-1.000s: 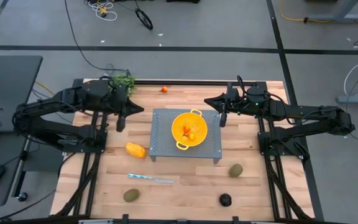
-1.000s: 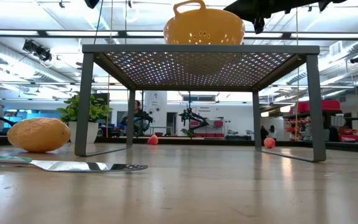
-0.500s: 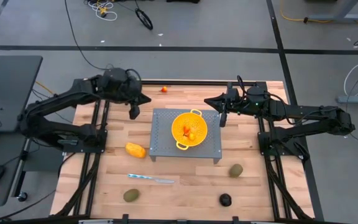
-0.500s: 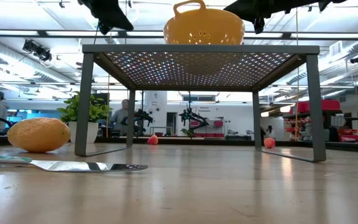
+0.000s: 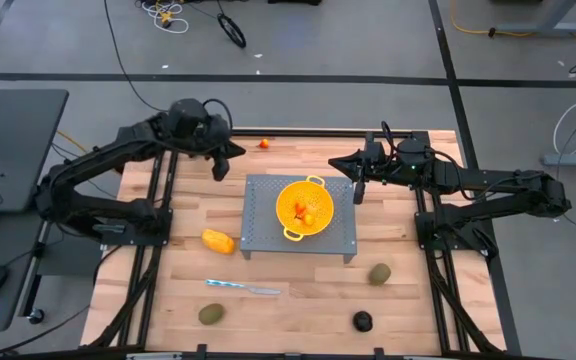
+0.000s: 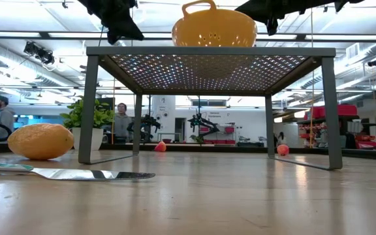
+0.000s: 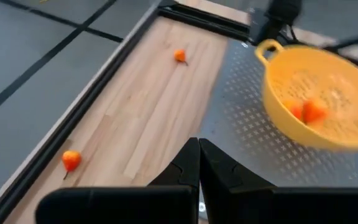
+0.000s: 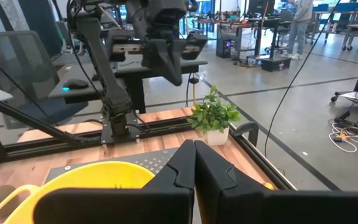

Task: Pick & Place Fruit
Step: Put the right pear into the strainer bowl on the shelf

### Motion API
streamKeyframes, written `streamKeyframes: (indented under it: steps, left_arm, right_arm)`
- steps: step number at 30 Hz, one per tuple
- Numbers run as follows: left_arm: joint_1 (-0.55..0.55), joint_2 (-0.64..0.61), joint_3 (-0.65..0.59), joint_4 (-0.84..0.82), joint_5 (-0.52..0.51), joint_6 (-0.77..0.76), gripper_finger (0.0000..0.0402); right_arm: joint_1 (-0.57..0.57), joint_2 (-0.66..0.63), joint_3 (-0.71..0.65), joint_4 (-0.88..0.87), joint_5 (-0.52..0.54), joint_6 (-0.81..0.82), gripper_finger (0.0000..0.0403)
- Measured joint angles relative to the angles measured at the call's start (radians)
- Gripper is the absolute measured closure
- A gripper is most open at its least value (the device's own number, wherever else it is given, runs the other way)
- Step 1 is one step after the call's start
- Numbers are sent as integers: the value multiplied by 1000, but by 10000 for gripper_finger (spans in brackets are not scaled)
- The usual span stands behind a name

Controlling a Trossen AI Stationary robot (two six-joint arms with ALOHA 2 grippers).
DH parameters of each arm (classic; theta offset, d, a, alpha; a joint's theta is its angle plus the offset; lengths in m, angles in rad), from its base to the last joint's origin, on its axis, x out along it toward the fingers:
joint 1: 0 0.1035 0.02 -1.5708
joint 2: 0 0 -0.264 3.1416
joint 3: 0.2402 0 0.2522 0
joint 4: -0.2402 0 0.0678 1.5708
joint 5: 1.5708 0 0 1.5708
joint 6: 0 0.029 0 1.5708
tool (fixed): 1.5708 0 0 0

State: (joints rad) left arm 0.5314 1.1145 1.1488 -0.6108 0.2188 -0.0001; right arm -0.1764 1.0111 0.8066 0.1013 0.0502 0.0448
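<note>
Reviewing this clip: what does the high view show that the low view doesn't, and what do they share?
Only the high view shows two brownish-green oval fruits, the small blackish round fruit and the orange fruits inside the colander. Only the low view shows people in the room behind. Both show the yellow colander on the grey perforated metal stand, the yellow-orange oblong fruit, the thin silvery knife, and the shut left gripper.

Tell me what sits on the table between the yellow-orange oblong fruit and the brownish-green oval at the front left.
In the high view, only the thin silvery knife lies between the yellow-orange oblong fruit and the front-left brownish-green oval; otherwise bare wood.
</note>
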Motion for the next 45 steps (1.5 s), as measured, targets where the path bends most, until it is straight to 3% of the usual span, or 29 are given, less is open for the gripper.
streamKeyframes:
  steps: [6, 18, 32, 45]
  left_arm:
    - [47, 0, 0, 19, -66, -51, 397]
    - [115, 31, 1, 136, -66, -124, 397]
    - [125, 241, 226, 129, -34, -92, 397]
    - [125, 264, 251, 127, -26, -112, 397]
  right_arm:
    - [0, 0, 0, 0, 0, 0, 398]
    - [0, 0, 0, 0, 0, -4, 398]
    - [-14, 0, 0, 0, -34, -14, 398]
    - [-15, 0, 0, -1, -82, 10, 398]
